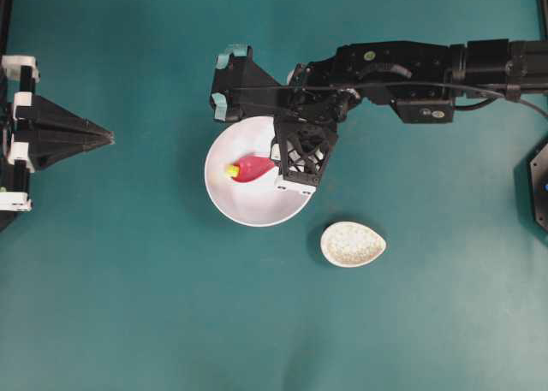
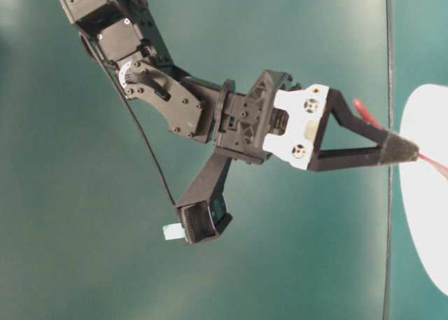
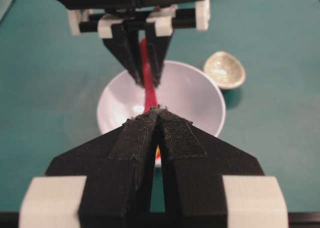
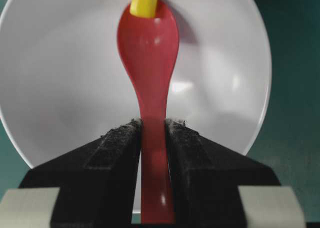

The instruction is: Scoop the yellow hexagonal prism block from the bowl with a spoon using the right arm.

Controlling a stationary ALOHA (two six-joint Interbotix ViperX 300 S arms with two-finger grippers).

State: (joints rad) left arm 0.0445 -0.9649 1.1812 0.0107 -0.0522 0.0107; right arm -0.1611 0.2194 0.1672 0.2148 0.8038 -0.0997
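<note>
The white bowl (image 1: 219, 196) sits mid-table. My right gripper (image 1: 276, 162) reaches over its right rim, shut on the handle of the pink-red spoon (image 1: 251, 168). In the right wrist view the fingers (image 4: 120, 138) clamp the spoon (image 4: 149, 43) handle, and its scoop points away inside the bowl (image 4: 60, 88). The yellow block (image 4: 144, 2) lies at the scoop's far tip; whether it rests in the scoop or against it I cannot tell. From overhead the block (image 1: 231, 170) is at the spoon's left end. My left gripper (image 1: 110, 137) is shut and empty at the left edge, well away from the bowl.
A small speckled cream dish (image 1: 353, 243) lies just right of and below the bowl. A black fixture (image 1: 539, 181) stands at the table's right edge. The teal mat (image 1: 128, 305) runs around everything.
</note>
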